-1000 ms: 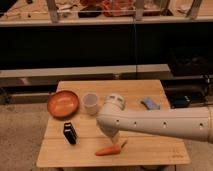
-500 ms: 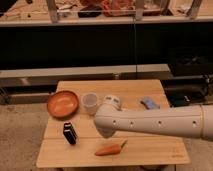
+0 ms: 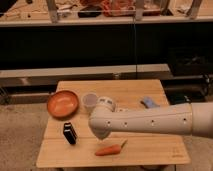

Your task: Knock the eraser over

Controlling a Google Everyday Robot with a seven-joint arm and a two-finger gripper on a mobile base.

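The eraser [image 3: 70, 133] is a small black block with a pale edge. It stands upright on the front left of the wooden table [image 3: 150, 152]. My white arm [image 3: 150, 121] reaches in from the right across the table. Its rounded end [image 3: 101, 125] is just right of the eraser and apart from it. The shut gripper itself shows as a small pointed tip just below the arm's rounded end.
An orange bowl [image 3: 63, 103] sits at the back left. A clear cup [image 3: 90, 102] is behind the arm. A light-blue pad [image 3: 148, 103] is at the back right. A carrot [image 3: 110, 149] lies near the front edge.
The arm has swung left and slightly forward, bringing its rounded end closer to the eraser. The eraser and the other things have not moved.
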